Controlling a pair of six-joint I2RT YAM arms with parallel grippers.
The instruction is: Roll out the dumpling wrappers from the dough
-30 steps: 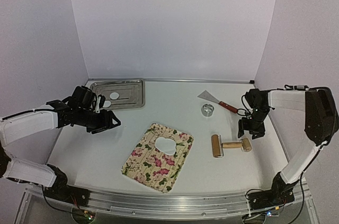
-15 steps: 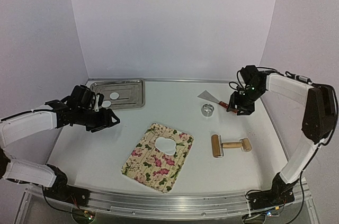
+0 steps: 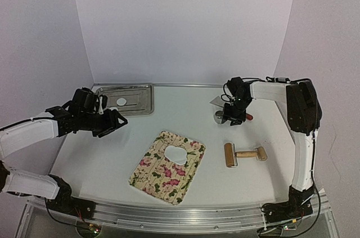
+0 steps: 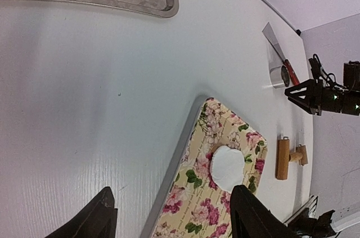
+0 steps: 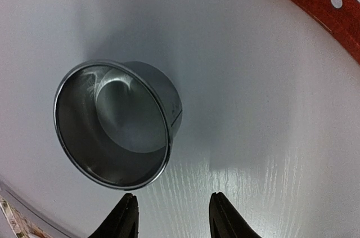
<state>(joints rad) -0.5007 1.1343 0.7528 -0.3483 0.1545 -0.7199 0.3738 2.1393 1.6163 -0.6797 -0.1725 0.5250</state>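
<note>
While a shiny round metal ring cutter (image 5: 112, 131) sits on the smooth white surface (image 5: 270, 108), the right end effector (image 5: 170, 218) hovers close by, partly open and empty. Left end effector (image 4: 171, 218) wide open, empty.

Bare table (image 3: 107, 153) between tray (image 3: 142, 102) and mat (image 3: 152, 173), right gripper (image 5: 171, 215) low over cutter (image 5: 166, 98), scraper (image 4: 274, 40) just behind, roller (image 3: 230, 154) near mat

A plain pale back wall (image 3: 185, 24) meets a left wall (image 3: 34, 35) and a right wall (image 3: 332, 30), all faintly lilac, boxing in a glossy white worktop (image 3: 112, 159). The light is soft and even. An aluminium rail (image 3: 185, 219) edges the worktop's near side.
</note>
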